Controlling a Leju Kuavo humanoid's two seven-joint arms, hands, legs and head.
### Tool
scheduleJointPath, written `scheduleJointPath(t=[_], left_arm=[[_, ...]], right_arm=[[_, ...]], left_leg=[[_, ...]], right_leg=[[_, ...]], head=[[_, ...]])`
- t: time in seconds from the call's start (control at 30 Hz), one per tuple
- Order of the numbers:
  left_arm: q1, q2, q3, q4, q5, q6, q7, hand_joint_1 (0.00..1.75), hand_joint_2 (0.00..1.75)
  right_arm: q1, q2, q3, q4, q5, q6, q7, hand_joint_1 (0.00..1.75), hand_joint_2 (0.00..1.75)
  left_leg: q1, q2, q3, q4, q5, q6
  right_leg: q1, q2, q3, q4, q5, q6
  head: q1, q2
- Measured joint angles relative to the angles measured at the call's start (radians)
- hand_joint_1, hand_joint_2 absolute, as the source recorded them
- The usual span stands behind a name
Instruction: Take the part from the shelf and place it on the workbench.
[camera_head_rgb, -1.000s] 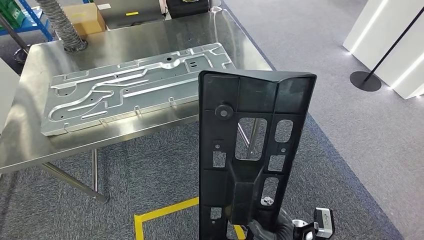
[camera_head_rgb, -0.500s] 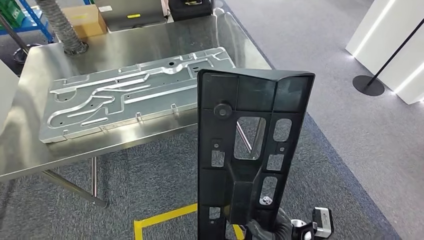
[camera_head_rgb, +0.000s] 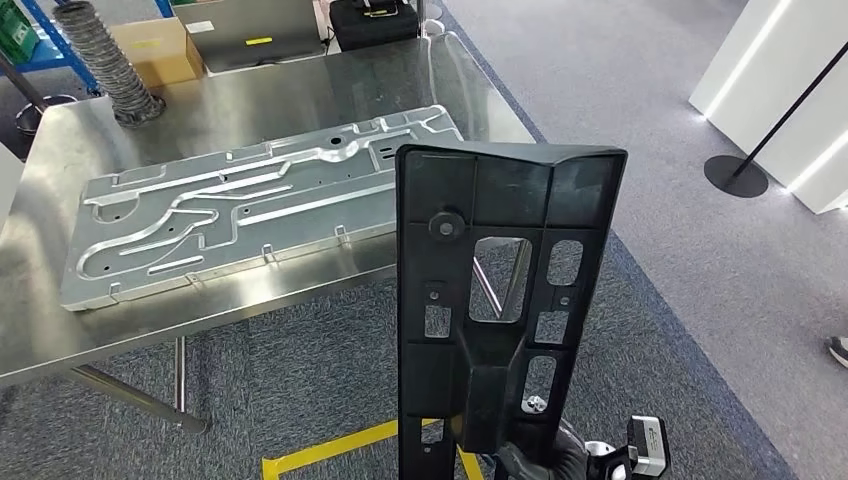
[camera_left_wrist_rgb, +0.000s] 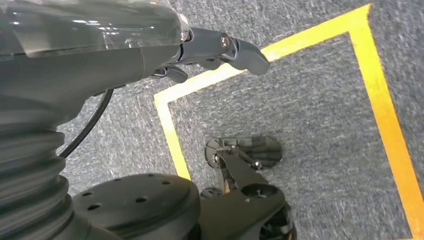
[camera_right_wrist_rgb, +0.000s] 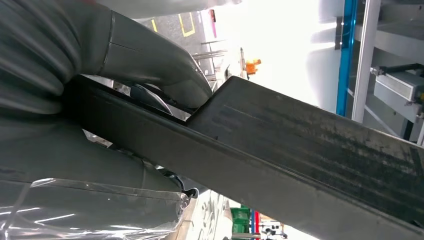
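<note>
A long black plastic part (camera_head_rgb: 500, 300) with several cut-outs stands upright in front of me. My right hand (camera_head_rgb: 545, 462) grips it at its lower end, at the bottom edge of the head view. In the right wrist view the thumb and fingers (camera_right_wrist_rgb: 150, 60) wrap round the dark edge of the part (camera_right_wrist_rgb: 310, 150). The steel workbench (camera_head_rgb: 300, 85) stands ahead and to the left, beyond the part. My left hand (camera_left_wrist_rgb: 215, 47) hangs over the grey carpet with its fingers apart and nothing in it.
A large pressed metal plate (camera_head_rgb: 240, 205) covers much of the workbench. A ribbed hose (camera_head_rgb: 100, 55), a cardboard box (camera_head_rgb: 150, 45) and a black bag (camera_head_rgb: 375, 20) stand at its far edge. Yellow tape (camera_head_rgb: 330, 450) marks the carpet. A round stand base (camera_head_rgb: 735, 175) and a person's shoe (camera_head_rgb: 838, 350) are at right.
The whole picture has shifted: the workbench and plate have slid left and down in view, so the camera has moved. The part stays in my right hand as before.
</note>
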Motion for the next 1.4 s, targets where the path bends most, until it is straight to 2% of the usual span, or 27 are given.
scheduleJointPath(t=[0.07, 0.13, 0.17, 0.23, 0.3, 0.37, 0.43, 0.5, 0.57, 0.67, 0.7, 0.73, 0.77, 0.8, 0.83, 0.87, 0.9, 0.97, 1.0, 1.03, 1.1, 1.2, 1.23, 1.27, 1.33, 1.37, 1.4], left_arm=[[0.0, 0.0, 0.0, 0.0, 0.0, 0.001, 0.0, 0.0, 1.75], [0.001, -0.001, 0.0, 0.0, -0.002, 0.001, 0.0, 0.0, 1.75], [0.0, -0.002, 0.0, 0.0, -0.003, 0.001, 0.0, 0.0, 1.75], [-0.001, -0.002, 0.0, 0.0, -0.006, 0.0, 0.0, 0.0, 1.75], [-0.001, -0.002, 0.0, 0.0, -0.009, 0.0, 0.001, 0.0, 1.75], [-0.001, -0.002, 0.0, 0.0, -0.009, 0.0, 0.002, 0.0, 1.75], [0.0, -0.002, 0.0, 0.0, -0.011, -0.001, 0.002, 0.0, 1.75], [0.0, -0.003, 0.0, 0.0, -0.012, -0.001, 0.004, 0.0, 1.75], [-0.001, -0.004, 0.0, 0.0, -0.011, -0.001, 0.003, 0.0, 1.75], [-0.003, -0.004, 0.0, 0.0, -0.009, -0.001, 0.002, 0.0, 1.75], [-0.004, -0.003, 0.0, 0.0, -0.008, -0.001, 0.002, 0.0, 1.75], [-0.005, -0.003, 0.0, 0.0, -0.007, -0.001, 0.002, 0.0, 1.75], [-0.005, -0.003, 0.0, 0.0, -0.007, -0.001, 0.001, 0.0, 1.75], [-0.004, -0.003, 0.0, 0.0, -0.006, -0.001, 0.001, 0.0, 1.75], [-0.002, -0.003, 0.0, 0.0, -0.005, -0.001, 0.001, 0.0, 1.75], [-0.001, -0.003, 0.0, 0.0, -0.005, -0.001, 0.001, 0.0, 1.75], [0.001, -0.003, 0.0, 0.0, -0.005, -0.001, 0.001, 0.0, 1.75], [0.002, -0.003, 0.0, 0.0, -0.003, -0.001, 0.0, 0.0, 1.75], [0.002, -0.003, 0.0, 0.0, -0.003, -0.001, 0.0, 0.0, 1.75], [0.001, -0.003, 0.0, 0.0, -0.002, -0.001, 0.0, 0.0, 1.75], [0.001, -0.003, 0.0, 0.0, -0.001, -0.001, 0.0, 0.0, 1.75], [0.001, -0.003, 0.001, 0.0, 0.002, -0.001, 0.0, 0.0, 1.75], [0.001, -0.003, 0.001, 0.0, 0.002, -0.001, 0.0, 0.0, 1.75], [0.0, -0.003, 0.001, 0.0, 0.002, -0.001, 0.0, 0.0, 1.75], [0.0, -0.003, 0.001, 0.0, 0.001, -0.001, 0.0, 0.0, 1.75], [0.001, -0.003, 0.001, 0.0, 0.001, -0.001, 0.0, 0.0, 1.75], [0.002, -0.003, 0.001, 0.0, 0.0, -0.002, 0.0, 0.0, 1.75]], right_arm=[[-0.002, 0.0, 0.0, 0.002, -0.004, 0.0, 0.0, 1.75, 1.75], [-0.005, 0.003, 0.0, 0.002, -0.006, -0.002, 0.0, 1.75, 1.75], [-0.006, 0.005, 0.0, 0.003, -0.006, -0.003, -0.001, 1.75, 1.75], [-0.004, 0.008, 0.0, 0.004, -0.007, -0.007, -0.001, 1.75, 1.75], [0.0, 0.008, 0.0, 0.005, -0.007, -0.011, -0.001, 1.75, 1.75], [0.001, 0.008, 0.0, 0.005, -0.006, -0.012, -0.001, 1.75, 1.75], [0.005, 0.008, 0.0, 0.005, -0.006, -0.017, 0.0, 1.75, 1.75], [0.012, 0.008, 0.001, 0.0, -0.001, -0.022, 0.006, 1.75, 1.75], [0.015, 0.009, 0.002, -0.006, 0.004, -0.024, 0.012, 1.75, 1.75], [0.016, 0.009, 0.002, -0.01, 0.006, -0.025, 0.013, 1.75, 1.75], [0.015, 0.008, 0.002, -0.012, 0.006, -0.025, 0.013, 1.75, 1.75], [0.015, 0.007, 0.002, -0.014, 0.006, -0.025, 0.013, 1.75, 1.75], [0.015, 0.006, 0.002, -0.015, 0.007, -0.025, 0.013, 1.75, 1.75], [0.015, 0.006, 0.002, -0.015, 0.007, -0.025, 0.013, 1.75, 1.75], [0.015, 0.006, 0.002, -0.015, 0.008, -0.025, 0.013, 1.75, 1.75], [0.015, 0.006, 0.002, -0.015, 0.008, -0.025, 0.014, 1.75, 1.75], [0.015, 0.006, 0.002, -0.015, 0.008, -0.025, 0.014, 1.75, 1.75], [0.015, 0.006, 0.002, -0.015, 0.008, -0.024, 0.014, 1.75, 1.75], [0.013, 0.006, 0.002, -0.015, 0.008, -0.023, 0.014, 1.75, 1.75], [0.012, 0.006, 0.002, -0.015, 0.008, -0.021, 0.014, 1.75, 1.75], [0.01, 0.006, 0.002, -0.015, 0.008, -0.018, 0.015, 1.75, 1.75], [0.006, 0.007, 0.003, -0.015, 0.009, -0.017, 0.017, 1.75, 1.75], [0.004, 0.009, 0.003, -0.015, 0.009, -0.017, 0.018, 1.75, 1.75], [0.003, 0.01, 0.003, -0.014, 0.009, -0.017, 0.019, 1.75, 1.75], [0.003, 0.011, 0.003, -0.013, 0.009, -0.017, 0.023, 1.75, 1.75], [0.003, 0.011, 0.003, -0.012, 0.009, -0.017, 0.025, 1.75, 1.75], [0.004, 0.011, 0.003, -0.011, 0.009, -0.017, 0.026, 1.75, 1.75]], left_leg=[[0.001, 0.0, 0.006, -0.012, -0.002, 0.011], [0.005, -0.001, 0.019, -0.027, -0.001, 0.022], [0.007, -0.001, 0.026, -0.033, -0.001, 0.026], [0.003, 0.0, 0.033, -0.035, -0.008, 0.034], [0.001, 0.0, 0.037, -0.034, -0.012, 0.037], [0.0, 0.0, 0.038, -0.034, -0.013, 0.038], [-0.001, 0.0, 0.044, -0.034, -0.019, 0.038], [-0.004, -0.002, 0.068, -0.029, -0.043, 0.03], [-0.006, -0.003, 0.087, -0.027, -0.065, 0.018], [-0.006, 0.0, 0.093, -0.024, -0.079, 0.003], [-0.006, 0.0, 0.086, -0.001, -0.094, -0.003], [-0.004, 0.001, 0.067, 0.043, -0.116, -0.01], [-0.001, 0.001, 0.034, 0.106, -0.144, -0.016], [0.003, 0.001, -0.008, 0.179, -0.171, -0.021], [0.006, 0.001, -0.047, 0.239, -0.186, -0.024], [0.008, 0.001, -0.074, 0.269, -0.18, -0.027], [0.01, 0.001, -0.081, 0.259, -0.152, -0.028], [0.011, 0.001, -0.046, 0.135, -0.055, -0.024], [0.009, 0.001, -0.022, 0.069, -0.021, -0.019], [0.007, 0.001, -0.004, 0.022, -0.002, -0.013], [0.001, 0.001, 0.008, -0.004, -0.007, 0.0], [0.005, 0.0, 0.02, -0.021, -0.008, 0.02], [0.007, 0.0, 0.027, -0.027, -0.008, 0.027], [0.006, 0.001, 0.031, -0.029, -0.01, 0.032], [0.003, 0.001, 0.038, -0.029, -0.018, 0.039], [0.002, 0.001, 0.042, -0.029, -0.022, 0.041], [0.001, 0.0, 0.048, -0.028, -0.027, 0.041]], right_leg=[[-0.001, 0.0, 0.005, -0.006, -0.004, 0.012], [-0.001, -0.002, -0.006, 0.025, -0.022, 0.02], [-0.002, -0.002, -0.029, 0.071, -0.043, 0.021], [-0.002, -0.003, -0.105, 0.201, -0.093, 0.022], [-0.002, -0.003, -0.153, 0.277, -0.117, 0.022], [-0.002, -0.003, -0.161, 0.288, -0.118, 0.022], [-0.002, -0.003, -0.175, 0.295, -0.1, 0.022], [0.001, -0.005, -0.133, 0.159, -0.005, 0.013], [0.006, -0.005, -0.079, 0.018, 0.068, 0.001], [0.004, -0.001, -0.072, 0.008, 0.061, -0.013], [0.001, -0.002, -0.066, 0.004, 0.059, -0.017], [-0.002, -0.004, -0.06, 0.0, 0.056, -0.022], [-0.002, -0.005, -0.056, -0.001, 0.053, -0.025], [-0.002, -0.006, -0.053, -0.001, 0.049, -0.026], [-0.002, -0.006, -0.049, -0.001, 0.044, -0.027], [-0.002, -0.005, -0.043, -0.001, 0.039, -0.026], [-0.003, -0.005, -0.036, 0.0, 0.034, -0.025], [-0.003, -0.003, -0.016, -0.001, 0.02, -0.02], [-0.002, -0.003, -0.009, 0.0, 0.014, -0.016], [0.0, -0.002, -0.004, 0.0, 0.009, -0.011], [0.002, -0.001, -0.001, -0.003, 0.004, 0.001], [-0.001, -0.004, -0.002, 0.011, -0.011, 0.015], [-0.002, -0.005, -0.018, 0.047, -0.03, 0.018], [-0.003, -0.006, -0.047, 0.104, -0.055, 0.018], [-0.002, -0.005, -0.132, 0.243, -0.1, 0.02], [-0.002, -0.005, -0.163, 0.283, -0.101, 0.02], [-0.002, -0.006, -0.177, 0.286, -0.08, 0.02]], head=[[0.0, 0.0], [0.0, 0.0], [0.0, 0.0], [0.0, 0.0], [0.0, 0.0], [0.0, 0.0], [0.0, 0.0], [0.0, 0.0], [0.0, 0.0], [0.0, 0.0], [0.0, 0.0], [0.0, 0.0], [0.0, 0.0], [0.0, 0.0], [0.0, 0.0], [0.0, 0.0], [0.0, 0.0], [0.0, 0.0], [0.0, 0.0], [0.0, 0.0], [0.0, 0.0], [0.0, 0.0], [0.0, 0.0], [0.0, 0.0], [0.0, 0.0], [0.0, 0.0], [0.0, 0.0]])
